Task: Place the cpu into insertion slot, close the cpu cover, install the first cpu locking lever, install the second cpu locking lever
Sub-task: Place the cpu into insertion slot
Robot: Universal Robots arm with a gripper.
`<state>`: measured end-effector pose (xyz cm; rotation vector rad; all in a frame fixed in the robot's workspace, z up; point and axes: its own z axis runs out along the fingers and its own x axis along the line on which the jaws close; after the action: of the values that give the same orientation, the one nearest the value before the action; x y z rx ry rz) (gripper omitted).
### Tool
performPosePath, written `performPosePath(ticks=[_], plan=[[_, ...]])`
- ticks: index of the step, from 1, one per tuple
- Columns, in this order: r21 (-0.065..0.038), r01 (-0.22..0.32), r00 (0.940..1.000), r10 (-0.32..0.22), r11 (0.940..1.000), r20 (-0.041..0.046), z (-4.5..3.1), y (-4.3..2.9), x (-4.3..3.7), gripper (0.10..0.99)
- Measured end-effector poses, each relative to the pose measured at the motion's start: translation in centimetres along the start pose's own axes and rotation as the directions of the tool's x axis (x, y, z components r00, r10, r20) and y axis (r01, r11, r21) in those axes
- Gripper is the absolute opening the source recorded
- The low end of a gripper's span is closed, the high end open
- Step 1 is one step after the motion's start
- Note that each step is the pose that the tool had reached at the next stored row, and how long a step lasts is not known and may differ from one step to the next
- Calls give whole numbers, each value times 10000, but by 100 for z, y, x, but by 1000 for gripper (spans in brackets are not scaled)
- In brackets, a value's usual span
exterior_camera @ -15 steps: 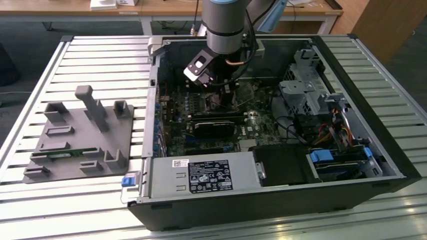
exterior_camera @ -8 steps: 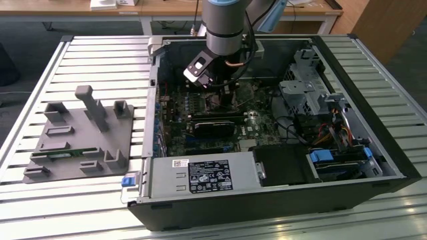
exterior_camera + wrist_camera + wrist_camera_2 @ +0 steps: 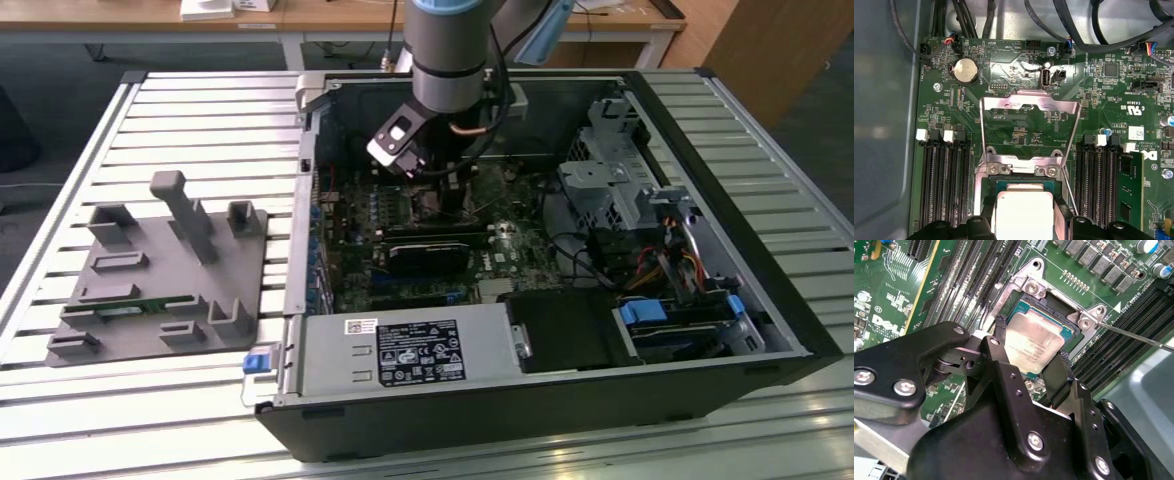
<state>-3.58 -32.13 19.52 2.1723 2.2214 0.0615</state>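
The cpu [image 3: 1036, 335], a pale tan-silver square chip, sits level over the insertion slot [image 3: 1072, 335], whose dark rim shows around it. My gripper [image 3: 1032, 347] straddles it, one black fingertip [image 3: 999, 329] against each of two opposite edges. In the first wrist view the cpu [image 3: 1021, 215] lies between the same fingers of the gripper [image 3: 1024, 205]. The cpu cover [image 3: 1029, 101], a silver frame with a cut-out middle, is swung open beyond the slot. A thin lever rod [image 3: 1139, 337] sticks out sideways from the slot. In the exterior view the gripper [image 3: 447, 190] hangs inside the computer case.
Rows of black memory slots [image 3: 946, 185] flank the socket on both sides. A black card [image 3: 434, 255] lies just in front of it, a drive cage [image 3: 614, 180] and cables toward the exterior view's right. A grey fixture [image 3: 160, 270] rests on the slatted table outside the case.
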Motion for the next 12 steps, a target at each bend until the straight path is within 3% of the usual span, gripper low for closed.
performPosePath(ticks=[12], plan=[[1,0,10000,0,10000,1,23,-1,9,541]])
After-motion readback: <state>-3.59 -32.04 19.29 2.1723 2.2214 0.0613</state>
